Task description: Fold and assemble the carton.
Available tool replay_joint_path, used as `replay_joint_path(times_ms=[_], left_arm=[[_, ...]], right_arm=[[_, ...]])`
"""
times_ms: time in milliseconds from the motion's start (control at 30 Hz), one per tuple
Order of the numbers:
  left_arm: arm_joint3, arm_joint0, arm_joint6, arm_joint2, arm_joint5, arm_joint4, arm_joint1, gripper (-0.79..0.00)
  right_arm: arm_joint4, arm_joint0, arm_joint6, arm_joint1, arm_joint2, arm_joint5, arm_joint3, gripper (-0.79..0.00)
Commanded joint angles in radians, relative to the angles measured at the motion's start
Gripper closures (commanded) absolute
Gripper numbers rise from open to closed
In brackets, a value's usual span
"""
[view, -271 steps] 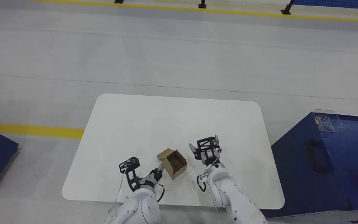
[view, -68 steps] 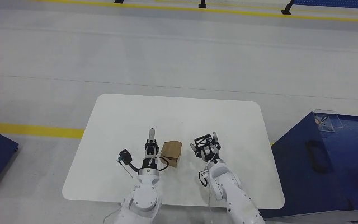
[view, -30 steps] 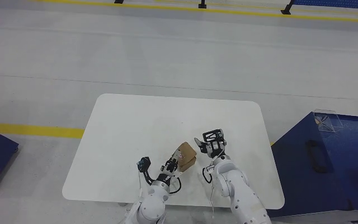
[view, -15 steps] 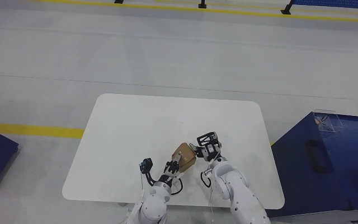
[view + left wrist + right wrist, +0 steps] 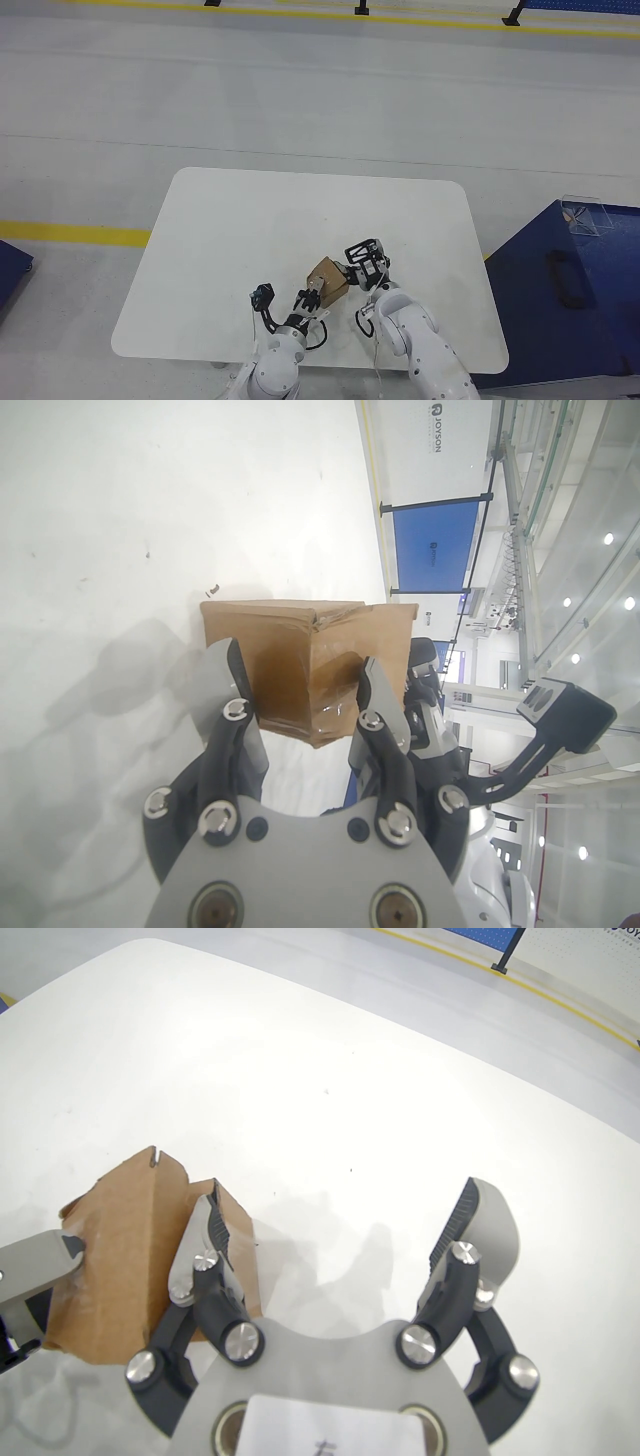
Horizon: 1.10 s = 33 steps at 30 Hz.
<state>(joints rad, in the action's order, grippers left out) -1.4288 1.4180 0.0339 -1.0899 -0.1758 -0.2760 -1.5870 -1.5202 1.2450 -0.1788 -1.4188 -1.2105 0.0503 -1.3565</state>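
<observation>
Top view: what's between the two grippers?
The carton, with the left gripper clamping one corner and the open right gripper at its other side; both wrist views confirm.

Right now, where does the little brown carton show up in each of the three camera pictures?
Top view: the carton is over the white table, near its edge closest to the robot.
Left wrist view: the carton is corner-on, gripped between the fingers of the left gripper.
Right wrist view: the carton is beside the right gripper, against the outside of one finger.
Shared landmark: the white table beneath it.
</observation>
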Motion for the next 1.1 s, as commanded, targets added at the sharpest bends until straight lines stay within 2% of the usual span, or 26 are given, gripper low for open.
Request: replay_joint_path(times_ms=[0,367,567,767,1067], left_arm=[[0.004,-0.002,0.003,0.001,-0.005,-0.001,0.000,-0.385],[0.006,-0.010,0.022,0.011,-0.010,0.006,-0.002,-0.382],[-0.005,-0.008,0.032,0.011,-0.010,0.008,-0.003,-0.391],[-0.002,-0.013,0.035,0.009,-0.021,0.009,-0.002,-0.391],[0.009,-0.026,0.035,0.006,-0.053,0.014,-0.003,-0.379]], right_arm=[[0.007,0.001,0.003,0.001,-0.005,0.000,-0.002,-0.785],[0.083,-0.015,-0.019,0.007,-0.050,0.036,0.004,-0.785],[0.131,-0.025,-0.052,0.013,-0.071,0.110,0.004,-0.785],[0.161,-0.021,-0.041,0.016,-0.089,0.100,-0.005,-0.785],[0.123,-0.014,-0.054,0.022,-0.068,0.129,-0.014,-0.785]])
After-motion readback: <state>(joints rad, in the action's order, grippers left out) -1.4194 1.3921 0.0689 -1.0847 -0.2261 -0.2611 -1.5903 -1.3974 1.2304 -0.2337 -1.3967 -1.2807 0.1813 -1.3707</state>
